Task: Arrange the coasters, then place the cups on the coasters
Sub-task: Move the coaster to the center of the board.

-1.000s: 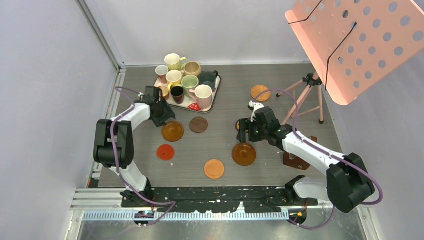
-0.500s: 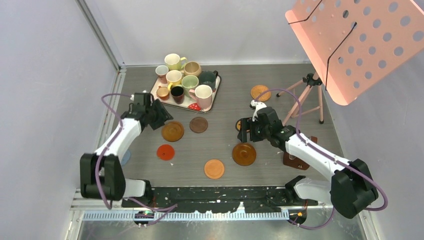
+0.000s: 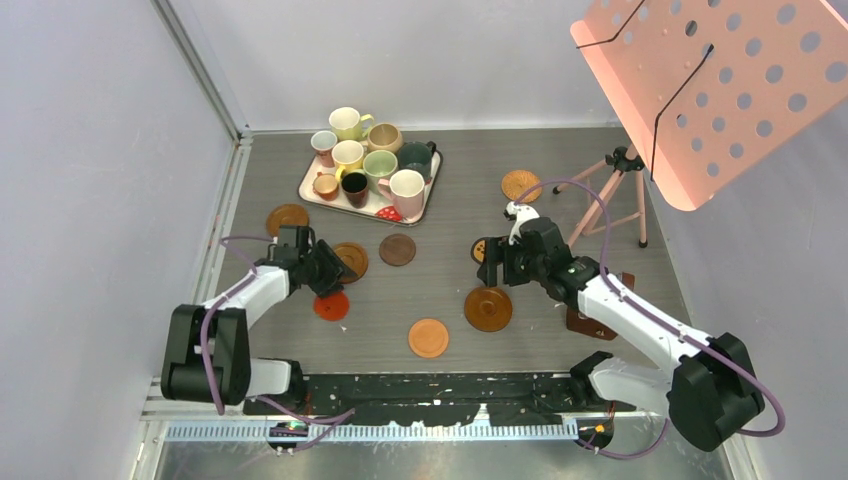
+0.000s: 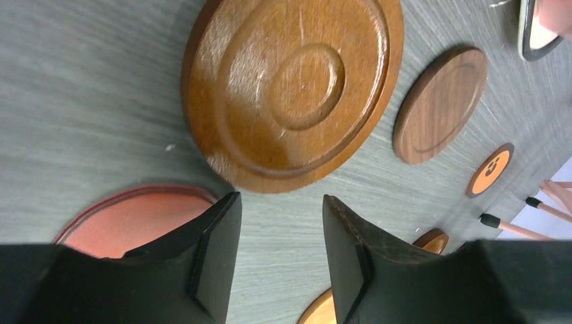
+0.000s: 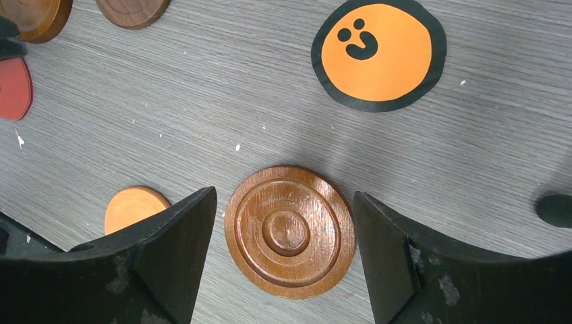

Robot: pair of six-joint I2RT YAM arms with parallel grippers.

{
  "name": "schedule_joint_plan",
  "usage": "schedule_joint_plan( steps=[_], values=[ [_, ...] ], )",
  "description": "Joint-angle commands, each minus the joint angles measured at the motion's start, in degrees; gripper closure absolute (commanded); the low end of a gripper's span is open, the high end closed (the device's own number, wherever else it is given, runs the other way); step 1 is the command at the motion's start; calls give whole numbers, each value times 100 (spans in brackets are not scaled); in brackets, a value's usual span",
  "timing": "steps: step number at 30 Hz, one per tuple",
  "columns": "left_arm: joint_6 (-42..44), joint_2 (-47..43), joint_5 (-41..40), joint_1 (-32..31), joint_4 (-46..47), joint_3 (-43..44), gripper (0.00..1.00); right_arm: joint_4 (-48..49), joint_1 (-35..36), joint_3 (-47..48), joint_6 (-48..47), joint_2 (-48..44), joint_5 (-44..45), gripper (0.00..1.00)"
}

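Several cups (image 3: 368,165) stand together on the white tray (image 3: 306,186) at the back. Coasters lie scattered on the table: a rimmed wooden one (image 4: 297,81), a flat dark brown one (image 4: 442,104), a red one (image 4: 135,219), an orange one (image 3: 428,337), a second rimmed wooden one (image 5: 290,229), a black-and-orange one (image 5: 378,50), a wicker one (image 3: 521,185) and a brown one (image 3: 287,218). My left gripper (image 4: 282,223) is open and low over bare table between the red and the first rimmed coaster. My right gripper (image 5: 283,229) is open, hovering above the second rimmed coaster.
A small tripod (image 3: 610,190) stands at the back right under a pink perforated panel (image 3: 700,80). A dark brown object (image 3: 583,322) lies beneath the right arm. White walls close in the left side and the back.
My left arm has swung from the tray's near edge toward me, down beside the red coaster, uncovering a brown coaster at the left, and its jaws have narrowed. The right arm has barely shifted.
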Motion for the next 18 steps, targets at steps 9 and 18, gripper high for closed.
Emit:
schedule_joint_plan(
  steps=[9,18],
  values=[
    [-82,-145,-1232,30,-496,406,60,21,35,-247,-48,-403,-22,19],
    [212,-663,-696,283,258,632,61,52,35,-249,-34,-404,-31,19]
  ],
)
